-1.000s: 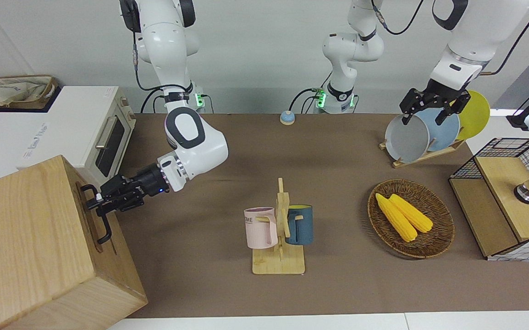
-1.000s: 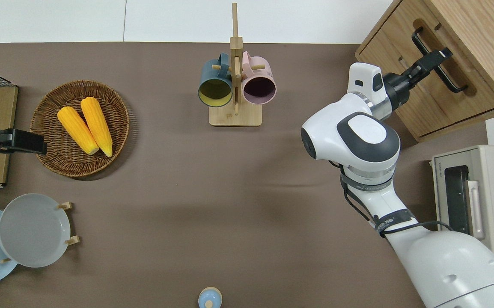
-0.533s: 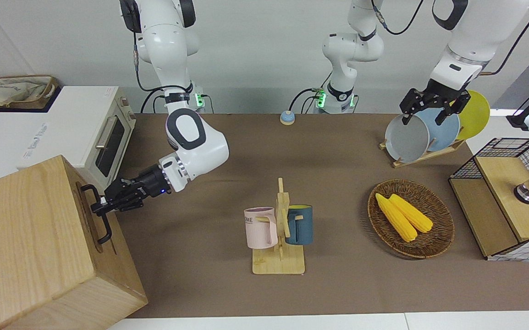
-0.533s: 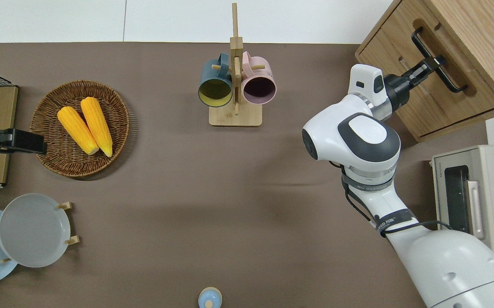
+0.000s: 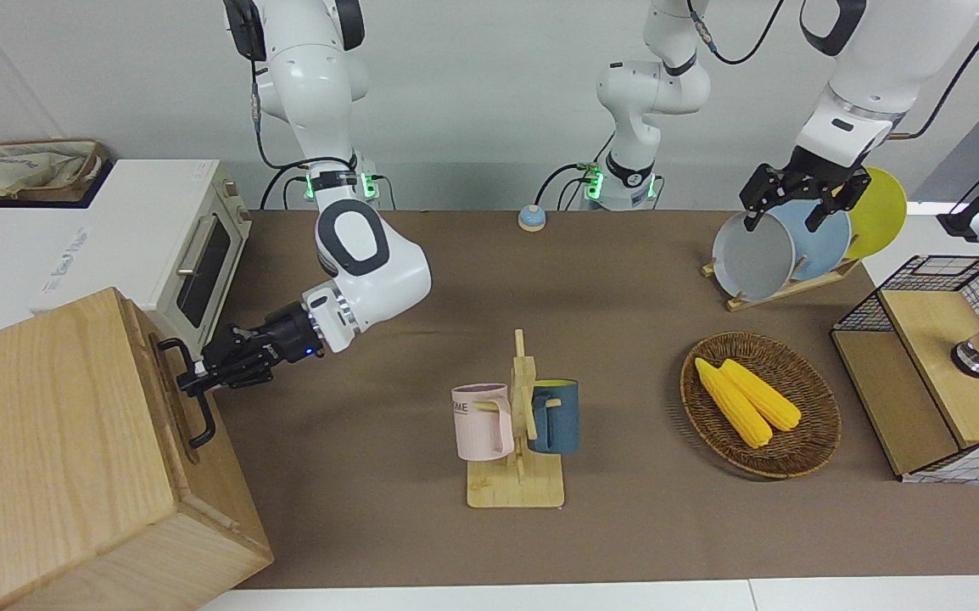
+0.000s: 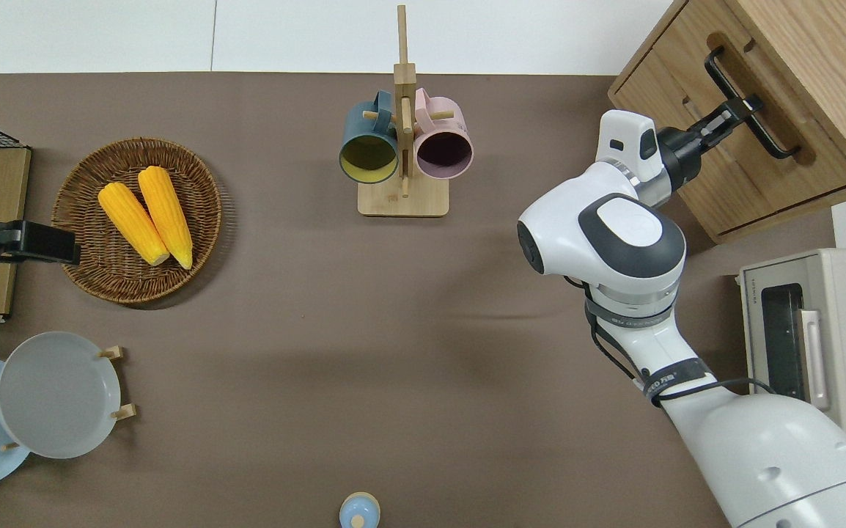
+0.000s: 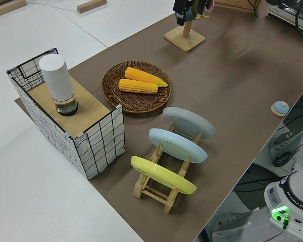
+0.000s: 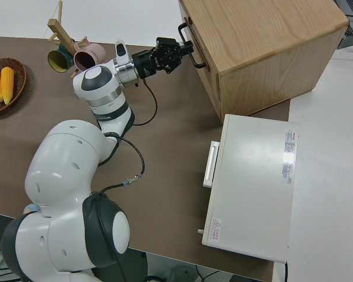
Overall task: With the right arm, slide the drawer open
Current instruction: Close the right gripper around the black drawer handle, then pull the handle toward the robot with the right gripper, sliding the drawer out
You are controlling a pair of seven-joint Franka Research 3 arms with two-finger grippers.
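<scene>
The drawer point(image 5: 169, 407) is the top front of the big wooden cabinet point(image 5: 48, 441) at the right arm's end of the table. Its front stands a little out from the cabinet face. A black bar handle point(image 5: 201, 424) runs along the drawer front. My right gripper point(image 5: 193, 379) is shut on that handle near its middle, with the blue wrist light showing. In the overhead view the gripper point(image 6: 742, 110) pinches the handle point(image 6: 767, 136) from the table side. The left arm is parked, and its gripper point(image 5: 799, 204) is open.
A white toaster oven point(image 5: 201, 255) stands beside the cabinet, nearer to the robots. On the table are a mug rack point(image 5: 517, 424) mid-table, a wicker basket point(image 5: 803, 458) with corn, a plate rack point(image 5: 774, 255), a wire-mesh box point(image 5: 931, 365) and a small blue bell point(image 5: 530, 219).
My right gripper drew back from deep around the handle and closed on the bar. The arm has pulled away from the cabinet, and the drawer front has come out slightly.
</scene>
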